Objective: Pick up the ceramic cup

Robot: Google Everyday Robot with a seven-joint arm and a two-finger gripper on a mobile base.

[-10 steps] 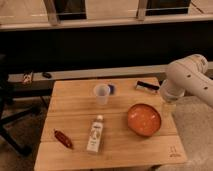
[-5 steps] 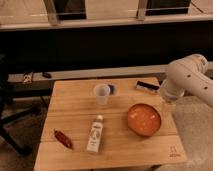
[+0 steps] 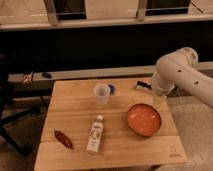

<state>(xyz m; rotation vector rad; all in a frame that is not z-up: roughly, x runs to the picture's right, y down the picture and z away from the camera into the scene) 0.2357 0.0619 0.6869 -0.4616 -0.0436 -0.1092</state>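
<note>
On the wooden desk (image 3: 75,110), a small red item (image 3: 63,139) lies near the front left, and a white bottle (image 3: 96,134) lies on its side beside it. The ceramic cup (image 3: 102,93) stands upright at the back centre, a small blue round thing (image 3: 112,89) just behind it. An orange bowl (image 3: 144,120) sits right. The gripper (image 3: 144,86) hovers by the desk's back right edge, well apart from the cup, jaws apart and empty.

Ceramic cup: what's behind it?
A small blue round thing peeks out behind the pale ceramic cup; its rest is covered. The gripper is at the far right of the wooden table.
</note>
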